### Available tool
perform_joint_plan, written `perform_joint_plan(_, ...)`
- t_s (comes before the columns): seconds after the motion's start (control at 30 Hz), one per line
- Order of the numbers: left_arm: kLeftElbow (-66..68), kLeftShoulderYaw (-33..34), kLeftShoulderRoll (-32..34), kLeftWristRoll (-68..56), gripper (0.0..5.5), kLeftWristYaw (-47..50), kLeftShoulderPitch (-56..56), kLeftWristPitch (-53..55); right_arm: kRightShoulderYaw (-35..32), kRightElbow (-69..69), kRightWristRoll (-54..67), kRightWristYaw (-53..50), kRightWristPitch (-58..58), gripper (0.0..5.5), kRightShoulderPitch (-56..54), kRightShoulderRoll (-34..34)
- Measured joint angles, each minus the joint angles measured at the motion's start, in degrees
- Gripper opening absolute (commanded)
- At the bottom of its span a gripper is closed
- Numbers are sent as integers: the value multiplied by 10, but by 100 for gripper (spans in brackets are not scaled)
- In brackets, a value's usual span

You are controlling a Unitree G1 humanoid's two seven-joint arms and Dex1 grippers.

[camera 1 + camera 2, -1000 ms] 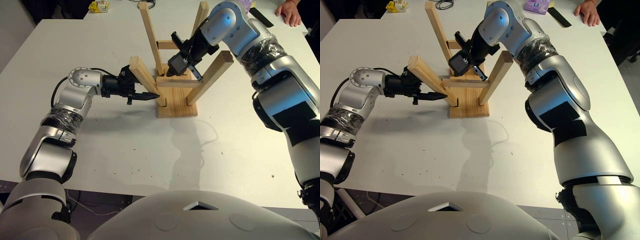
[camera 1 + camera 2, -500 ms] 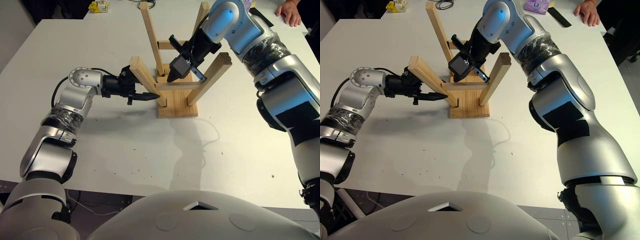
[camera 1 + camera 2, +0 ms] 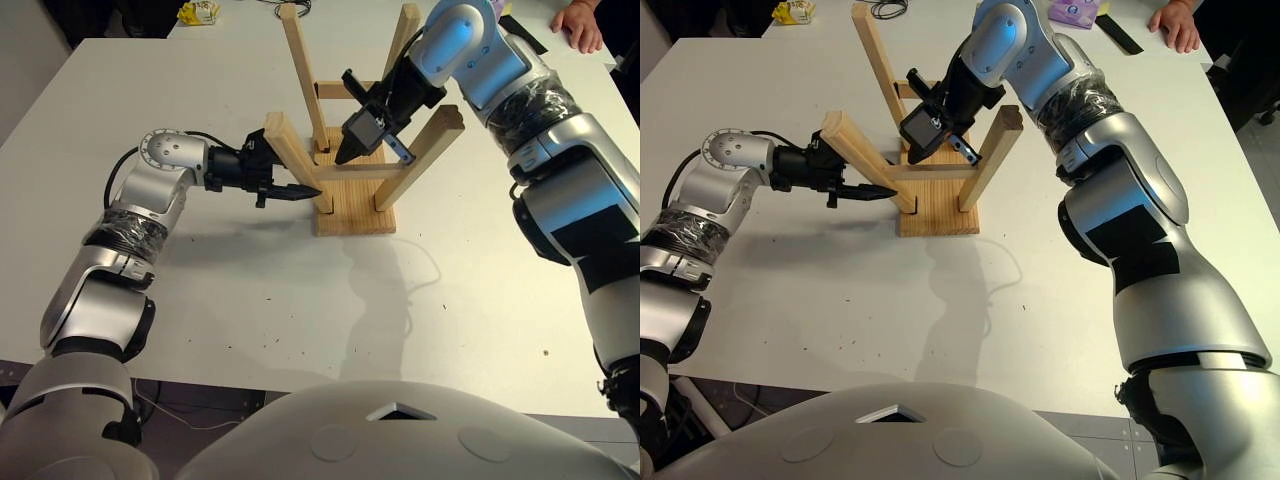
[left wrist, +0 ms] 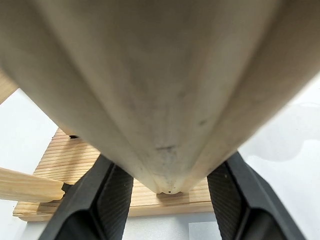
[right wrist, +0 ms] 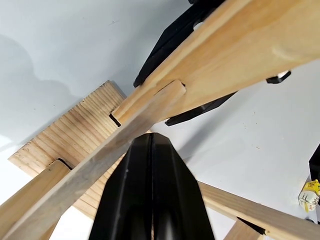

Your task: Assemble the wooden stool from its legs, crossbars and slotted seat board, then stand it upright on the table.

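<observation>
The stool stands upside down: its slotted seat board [image 3: 355, 215] lies flat on the white table and its legs point up. My left gripper [image 3: 300, 190] is shut on the slanted front-left leg [image 3: 285, 150]; in the left wrist view that leg [image 4: 165, 90] sits between the black fingers [image 4: 112, 200]. My right gripper [image 3: 341, 156] is shut with nothing in it, its tip just above the front crossbar [image 3: 365, 171] where that bar meets the held leg [image 5: 240, 55]. The front-right leg [image 3: 420, 160] leans outward. Two back legs [image 3: 303, 75] carry a short crossbar [image 3: 332, 90].
A person's hand [image 3: 578, 25] rests on the table's far right corner beside a black strip [image 3: 520, 35]. A yellow packet [image 3: 198, 12] and a purple packet [image 3: 1073, 12] lie along the far edge. Bare table [image 3: 250, 300] stretches in front of the stool.
The right arm has lifted and turned a little while its gripper stays by the front crossbar. The left gripper has stayed in place, still holding the leg.
</observation>
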Motion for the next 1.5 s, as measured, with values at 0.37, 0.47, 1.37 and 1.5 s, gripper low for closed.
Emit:
perform_joint_plan(0.37,5,-4,-1,1,206,0,-5,0,-167,-57,23,-206,118,0,2,24)
perform_joint_plan(0.47,4,-4,-1,0,206,1,-5,-1,-224,-204,36,-279,208,0,41,12)
perform_joint_plan(1.37,-40,6,30,-6,206,20,36,-1,-362,-1086,439,-754,754,0,675,-92)
perform_joint_plan(1.5,-30,0,30,-6,206,13,22,-2,-282,-1084,330,-810,753,0,674,-77)
